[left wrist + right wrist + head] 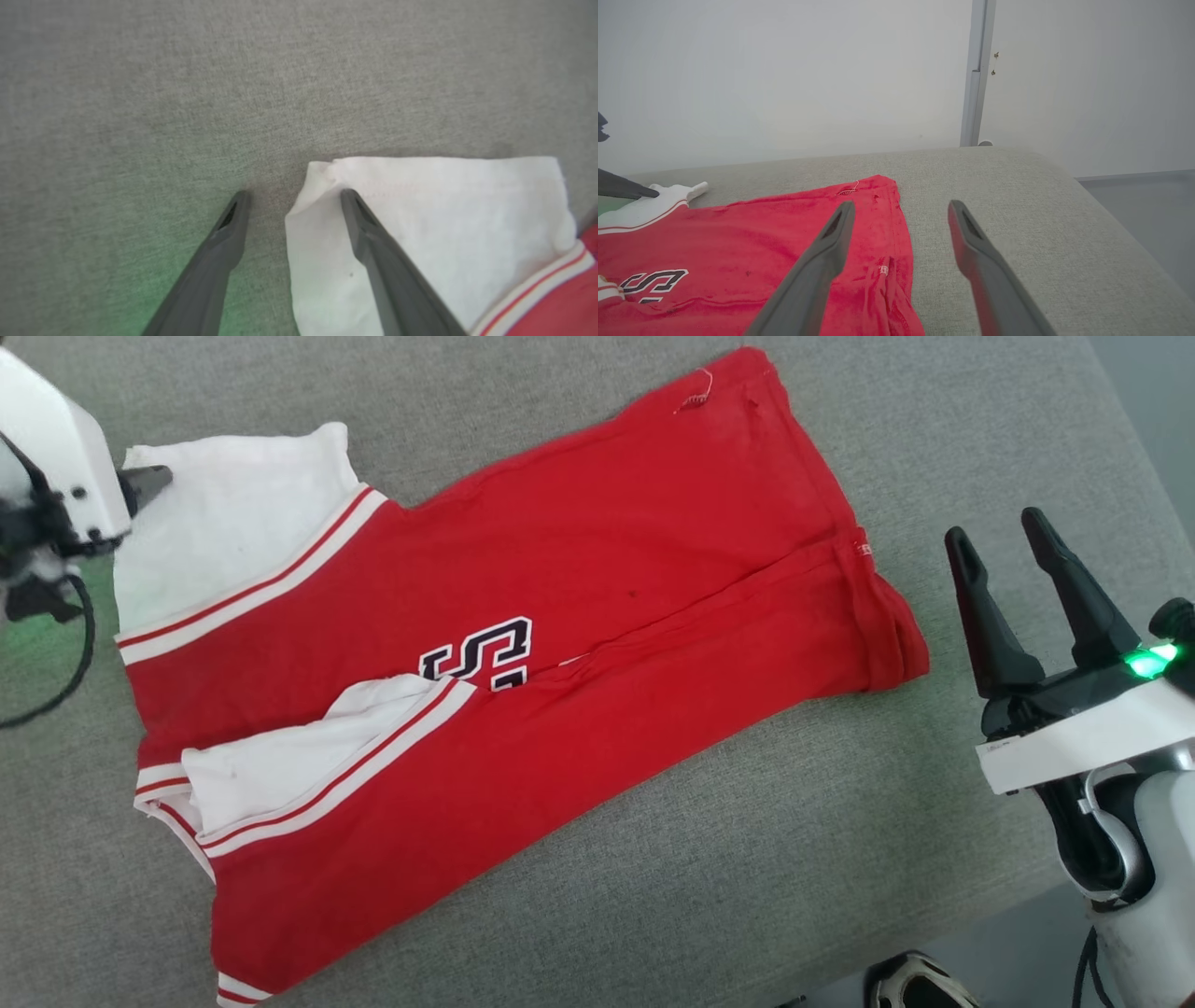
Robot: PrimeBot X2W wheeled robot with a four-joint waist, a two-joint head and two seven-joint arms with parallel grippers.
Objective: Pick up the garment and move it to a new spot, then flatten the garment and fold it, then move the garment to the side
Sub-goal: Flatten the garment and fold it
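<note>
The garment (607, 551), a red T-shirt with white sleeves and striped trim, lies spread on a grey cushioned surface (747, 859). Its near side is folded over the middle, and one white sleeve lies on the red front. My left gripper (140, 490) is at the far white sleeve (444, 219), open. One of its fingers (373, 242) is over the sleeve's corner and the other over bare grey fabric. My right gripper (999, 527) stands open to the right of the garment's hem (896, 261), apart from it and holding nothing. In the right wrist view the open right gripper (901, 205) straddles the hem's edge.
The grey surface's right edge (1120, 476) drops to a floor. A dark shoe-like object (920, 985) sits below the near edge. A black cable (79, 653) loops by my left arm. A pale wall and white post (976, 74) stand behind.
</note>
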